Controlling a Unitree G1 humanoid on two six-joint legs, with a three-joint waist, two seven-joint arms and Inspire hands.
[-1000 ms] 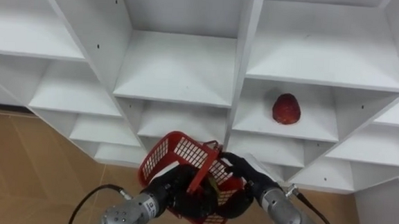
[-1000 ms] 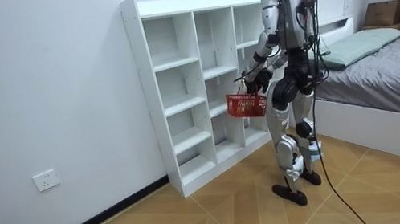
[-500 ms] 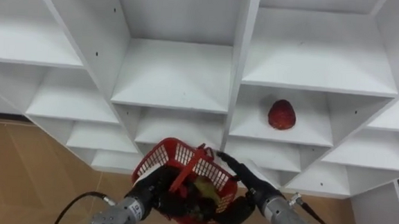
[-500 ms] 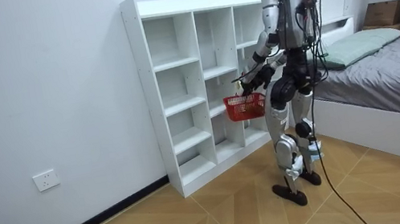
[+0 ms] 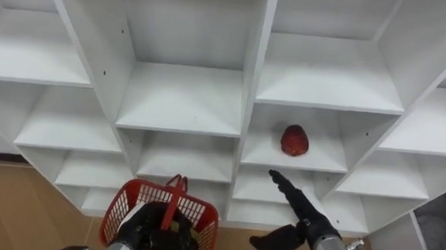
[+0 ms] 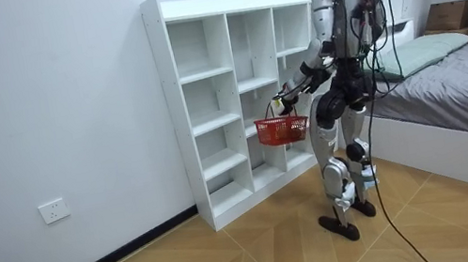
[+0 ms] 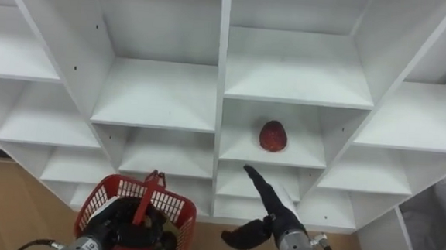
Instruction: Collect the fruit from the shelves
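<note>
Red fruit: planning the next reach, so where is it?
Left eye view, right of centre: the red fruit sits on a white closet shelf, just above the open right hand.

Cannot tell kind of red fruit. Cannot make out dark contents of basket. Cannot read grip of left hand, sunk behind basket rim and handle. Cut off at lower edge: basket bottom, both forearms. Cut off on all sides: shelf unit.

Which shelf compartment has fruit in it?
The compartment directly beyond the right hand: a red fruit sits on its shelf, while the others in view are bare.
</note>
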